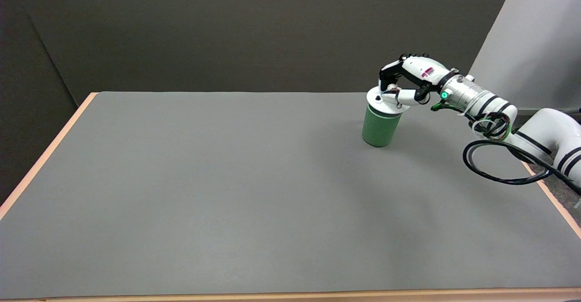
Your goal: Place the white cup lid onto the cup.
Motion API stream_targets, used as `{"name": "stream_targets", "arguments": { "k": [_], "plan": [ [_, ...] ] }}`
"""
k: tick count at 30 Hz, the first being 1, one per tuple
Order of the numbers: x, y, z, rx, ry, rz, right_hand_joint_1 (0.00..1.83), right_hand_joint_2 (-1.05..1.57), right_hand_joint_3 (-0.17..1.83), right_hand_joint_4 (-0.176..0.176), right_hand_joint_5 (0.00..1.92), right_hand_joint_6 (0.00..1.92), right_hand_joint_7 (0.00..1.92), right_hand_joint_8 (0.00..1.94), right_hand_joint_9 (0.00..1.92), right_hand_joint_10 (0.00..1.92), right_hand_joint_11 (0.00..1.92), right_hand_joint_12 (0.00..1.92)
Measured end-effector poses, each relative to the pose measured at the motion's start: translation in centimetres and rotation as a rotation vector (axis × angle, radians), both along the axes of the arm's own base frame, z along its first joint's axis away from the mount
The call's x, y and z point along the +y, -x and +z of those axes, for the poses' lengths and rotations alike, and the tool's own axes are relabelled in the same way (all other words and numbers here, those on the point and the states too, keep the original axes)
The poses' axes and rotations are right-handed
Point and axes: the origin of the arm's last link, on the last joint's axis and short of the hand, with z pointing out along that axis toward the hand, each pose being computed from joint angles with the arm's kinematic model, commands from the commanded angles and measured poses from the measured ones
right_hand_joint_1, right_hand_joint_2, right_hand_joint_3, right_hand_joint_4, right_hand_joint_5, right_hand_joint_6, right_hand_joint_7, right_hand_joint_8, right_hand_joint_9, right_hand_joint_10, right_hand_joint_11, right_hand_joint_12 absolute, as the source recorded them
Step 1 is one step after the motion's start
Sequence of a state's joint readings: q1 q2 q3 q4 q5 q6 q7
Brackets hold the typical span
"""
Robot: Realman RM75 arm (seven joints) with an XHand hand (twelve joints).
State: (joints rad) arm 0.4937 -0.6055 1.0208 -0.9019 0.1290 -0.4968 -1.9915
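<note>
A green cup (380,129) stands upright on the grey table (227,193), toward the far right part of the tabletop, a little in from the far edge and well in from the right edge. The white lid (383,103) sits on top of the cup, covering its mouth; it looks roughly level, with a small dark hole showing near its left side, though whether it is pressed fully down onto the rim cannot be told. The right hand (406,84) reaches in from the right of the cup, its arm (535,131) stretching back toward the lower right with a loop of black cable (499,165) hanging beneath the wrist. The hand is above and just to the right of the cup, with its fingers (386,76) curled downward so the tips come onto the top of the lid, and the thumb lying along the lid's right edge. The fingers are narrow, closed in around the lid's right side, and the hand appears to be pinching the lid between thumb and fingers.
</note>
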Motion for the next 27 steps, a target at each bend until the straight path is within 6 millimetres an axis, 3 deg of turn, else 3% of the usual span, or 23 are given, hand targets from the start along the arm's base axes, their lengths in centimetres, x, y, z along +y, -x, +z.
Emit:
{"name": "stream_targets", "arguments": {
  "k": [27],
  "plan": [
    [0.54,0.96,-0.31,-0.098,0.009,-0.017,1.18,1.15,0.10,0.013,0.79,1.21,0.87,1.24,0.71,0.79,0.27,1.31]
  ]
}}
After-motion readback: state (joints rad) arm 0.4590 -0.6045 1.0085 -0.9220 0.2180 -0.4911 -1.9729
